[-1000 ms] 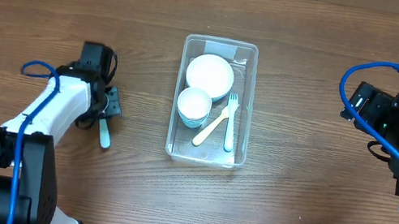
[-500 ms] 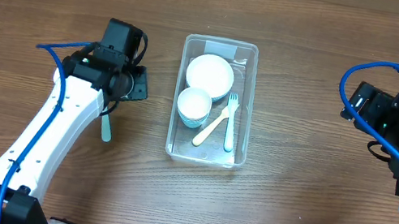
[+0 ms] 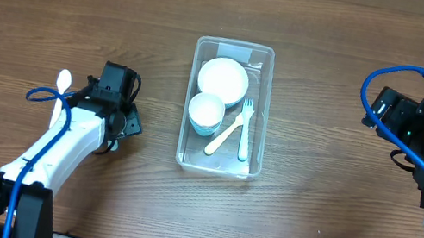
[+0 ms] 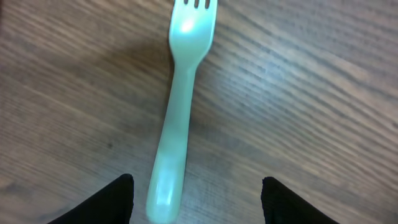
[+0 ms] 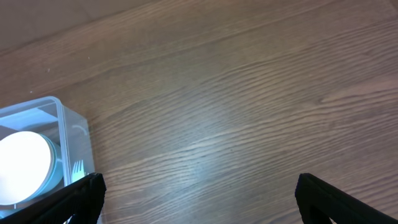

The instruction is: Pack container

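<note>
Step in hand, as I judge it: picking up the loose fork for packing.

Container (image 3: pixel 237 45) sits mid-tabletop (image 3: pixel 310 206), long axis near to far. Inside it are a far bowl (image 3: pixel 224 77), a near bowl (image 3: pixel 206 111), and by the right wall a packed fork (image 3: pixel 244 133) beside a cream utensil (image 3: pixel 222 137).

Left claw (image 4: pixel 197 183): fingers apart, holding nothing. It is left of the container and apart from it. The green fork (image 4: pixel 177 106) lies flat on the wood between the fingers, tines pointing away, handle end nearest the claw. The handle sits off-centre, closer to one finger, and neither finger touches it.

Right claw (image 5: pixel 199 186): spread wide and empty, over bare wood right of the container.

A spoon (image 3: pixel 64 80) lies further left, beyond the left arm.

How you should do this grasp:
- Shift the claw sideways until the handle is midway between the fingers. An off-centre close will likely swing the fork round rather than pinch it.
- Go low. The fork is thin and flat, so bring the fingertips down to the wood, or nearly, before you close.
- Close across the handle's narrow width, a little up from its end.
- Expect slip on the smooth plastic. Lift slowly and check the fork hangs level.
- Carry it right, clear the rim, and release beside the packed utensils, not onto the bowls.
</note>
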You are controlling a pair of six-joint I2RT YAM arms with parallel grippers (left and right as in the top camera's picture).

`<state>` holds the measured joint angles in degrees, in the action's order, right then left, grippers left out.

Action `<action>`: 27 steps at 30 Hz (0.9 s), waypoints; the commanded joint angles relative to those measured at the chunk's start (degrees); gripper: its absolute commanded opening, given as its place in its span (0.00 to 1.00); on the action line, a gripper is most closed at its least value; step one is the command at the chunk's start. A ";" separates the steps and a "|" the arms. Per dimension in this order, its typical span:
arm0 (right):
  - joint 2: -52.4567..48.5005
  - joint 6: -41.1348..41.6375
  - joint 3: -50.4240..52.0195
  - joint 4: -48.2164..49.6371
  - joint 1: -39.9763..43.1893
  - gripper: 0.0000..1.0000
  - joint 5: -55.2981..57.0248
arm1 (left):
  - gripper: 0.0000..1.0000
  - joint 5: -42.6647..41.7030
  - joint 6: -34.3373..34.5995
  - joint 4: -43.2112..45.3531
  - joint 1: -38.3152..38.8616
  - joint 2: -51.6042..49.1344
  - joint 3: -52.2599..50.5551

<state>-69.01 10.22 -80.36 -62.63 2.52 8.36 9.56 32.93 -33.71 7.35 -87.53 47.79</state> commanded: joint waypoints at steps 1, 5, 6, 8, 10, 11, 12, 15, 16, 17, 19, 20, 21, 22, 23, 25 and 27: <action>0.22 -0.42 -1.09 0.13 0.02 1.00 0.61 | 0.65 1.90 1.07 3.50 -1.07 0.63 -3.89; 0.22 -0.42 -1.09 0.13 0.02 1.00 0.61 | 0.64 0.92 2.71 8.41 -3.08 0.63 -7.89; 0.22 -0.42 -1.09 0.13 0.02 1.00 0.61 | 0.63 0.96 3.28 9.11 -3.41 0.63 -8.44; 0.22 -0.44 -1.09 0.13 0.02 1.00 0.61 | 0.58 0.98 3.30 9.42 -3.61 0.63 -8.52; 0.22 -0.42 -1.09 0.13 0.02 1.00 0.61 | 0.43 1.14 3.26 9.60 -3.58 0.63 -8.59; 0.22 -0.42 -1.09 0.13 0.02 1.00 0.61 | 0.39 1.14 3.23 9.86 -3.58 0.63 -8.59; 0.22 -0.44 -1.09 0.13 0.02 1.00 0.61 | 0.36 1.18 3.04 10.23 -3.58 0.63 -8.59; 0.22 -0.42 -1.09 0.13 0.02 1.00 0.61 | 0.28 1.42 2.60 10.91 -3.61 0.63 -8.59; 0.22 -0.42 -1.09 0.13 0.02 1.00 0.61 | 0.27 1.60 2.58 10.84 -3.61 0.63 -8.59; 0.22 -0.42 -1.09 0.13 0.02 1.00 0.61 | 0.28 1.66 2.21 10.88 -3.61 0.63 -8.63; 0.22 -0.44 -1.09 0.15 0.02 1.00 0.61 | 0.31 2.80 2.23 10.88 -3.61 0.59 -8.66; 0.22 -0.42 -1.09 0.13 0.02 1.00 0.61 | 0.31 3.08 2.21 11.13 -3.61 0.39 -8.66; 0.22 -0.44 -1.09 0.13 0.02 1.00 0.63 | 0.31 3.04 2.23 11.52 -3.61 -0.24 -8.66; 0.22 -0.42 -1.09 0.13 0.02 1.00 0.63 | 0.31 3.04 2.23 11.76 -3.61 -1.29 -8.66; 0.22 -0.44 -1.09 0.13 0.02 1.00 0.61 | 0.31 3.04 2.23 12.39 -3.58 -2.36 -8.66; 0.22 -0.42 -1.09 0.13 0.02 1.00 0.63 | 0.31 3.04 1.22 14.45 -3.61 -5.20 -8.66; 0.22 -0.42 -1.09 0.13 0.02 1.00 0.61 | 0.24 2.84 0.26 14.99 -3.61 -6.49 -8.63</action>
<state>-69.01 10.24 -80.36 -62.65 2.52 8.38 12.40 35.07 -18.90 4.03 -90.76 39.79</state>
